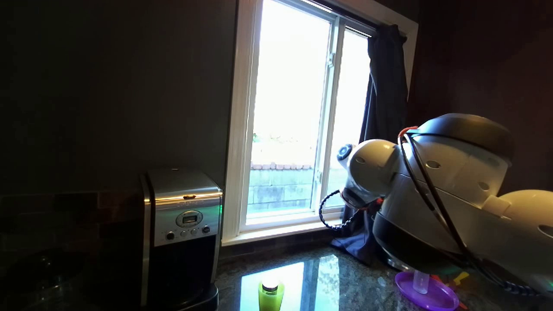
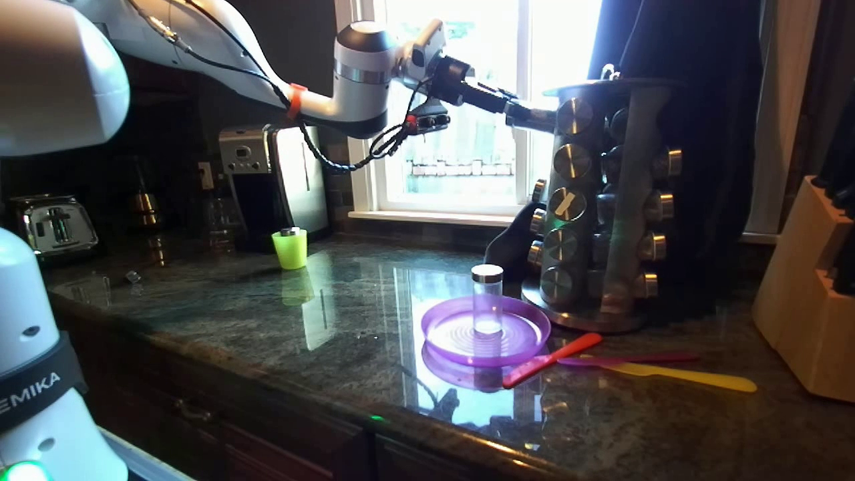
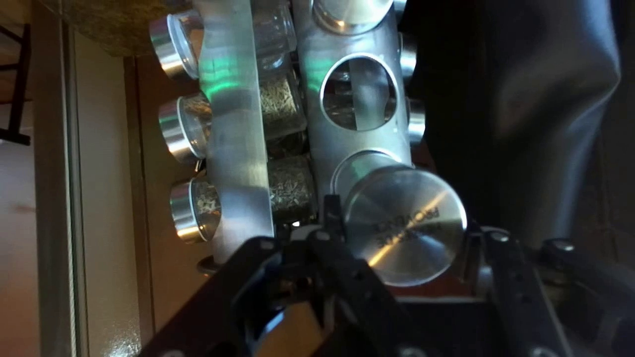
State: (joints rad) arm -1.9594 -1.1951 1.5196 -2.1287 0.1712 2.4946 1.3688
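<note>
Window [image 1: 289, 108]: stood white-framed, glaring with daylight — block wall [image 1: 281, 192] outside.
Curtain [image 1: 386, 86]: hung dark at one side.
Walls [image 1: 116, 86]: lay in deep shadow.
Counter [image 2: 354, 354]: was dark — and mirrored the window.

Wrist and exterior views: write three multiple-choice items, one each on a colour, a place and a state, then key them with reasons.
1. The plate is: A green; B purple; C yellow.
2. The upright jar is: A on the plate; B atop the coffee maker; C on the windowsill.
3. As for the lettered lid, the gripper is: A far from it; B shut below it; C closed on it.
1 B: it shows purple in both exterior views. 2 A: its base sits inside the plate's rim. 3 C: its fingers meet the lid's sides in the wrist view.
</note>
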